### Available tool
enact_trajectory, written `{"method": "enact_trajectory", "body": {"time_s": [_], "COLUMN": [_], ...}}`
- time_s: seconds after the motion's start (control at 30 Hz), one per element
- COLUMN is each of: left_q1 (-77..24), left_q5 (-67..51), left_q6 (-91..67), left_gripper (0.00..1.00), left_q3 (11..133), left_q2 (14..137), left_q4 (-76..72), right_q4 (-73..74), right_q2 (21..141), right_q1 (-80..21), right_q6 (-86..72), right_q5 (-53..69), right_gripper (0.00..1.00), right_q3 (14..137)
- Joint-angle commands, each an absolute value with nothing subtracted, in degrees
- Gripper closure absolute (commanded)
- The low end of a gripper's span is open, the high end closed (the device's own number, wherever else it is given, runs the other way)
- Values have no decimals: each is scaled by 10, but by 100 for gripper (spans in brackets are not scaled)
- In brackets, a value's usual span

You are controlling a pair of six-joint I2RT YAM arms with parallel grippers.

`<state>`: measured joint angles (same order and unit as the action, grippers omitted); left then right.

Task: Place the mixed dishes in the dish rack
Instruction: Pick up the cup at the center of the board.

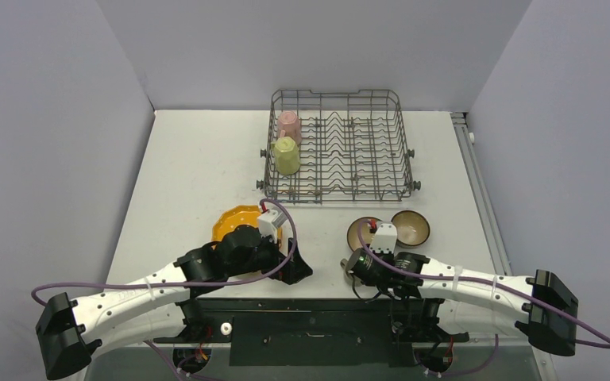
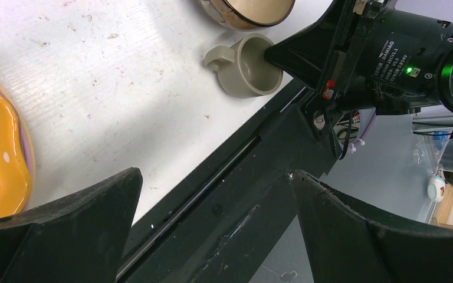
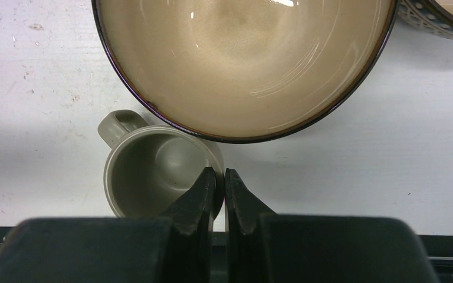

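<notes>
My right gripper [image 3: 219,172] is shut on the right wall of the small grey-olive cup [image 3: 147,171], one finger inside and one outside. The cup stands near the table's front edge, touching a brown bowl [image 3: 242,53]; it also shows in the left wrist view [image 2: 248,73]. The second brown bowl [image 1: 411,227] sits just right of the first. My left gripper [image 2: 215,174] is open and empty over the front edge, right of the orange plate [image 1: 230,222], which lies on the pink plate [image 2: 28,153]. The pink mug [image 1: 289,125] and yellow mug [image 1: 287,155] sit in the dish rack [image 1: 403,151].
The dish rack stands at the back centre of the white table [image 1: 198,159], its two mugs on the left side. A black mounting bar [image 2: 224,206] runs along the table's front edge under my left gripper. Grey walls enclose the table.
</notes>
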<state>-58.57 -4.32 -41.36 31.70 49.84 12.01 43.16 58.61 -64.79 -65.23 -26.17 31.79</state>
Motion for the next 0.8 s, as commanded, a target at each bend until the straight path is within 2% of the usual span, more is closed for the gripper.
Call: {"method": "enact_trajectory", "body": {"time_s": [0.0, 0.5, 0.77], "left_q1": [-590, -592, -592], "left_q5": [-36, -72, -107], "left_q6": [-415, -441, -468], "left_gripper": [2, 3, 3], "left_q3": [317, 298, 282], "left_q2": [485, 459, 451], "left_q4": [99, 64, 10], "right_q4": [429, 402, 369], "right_q2": [578, 506, 431], "right_q1": [-646, -646, -646], "right_q6": [-655, -655, -661], "right_q5": [-271, -247, -230], "right_gripper": [100, 100, 100], "right_q3": [329, 336, 341]}}
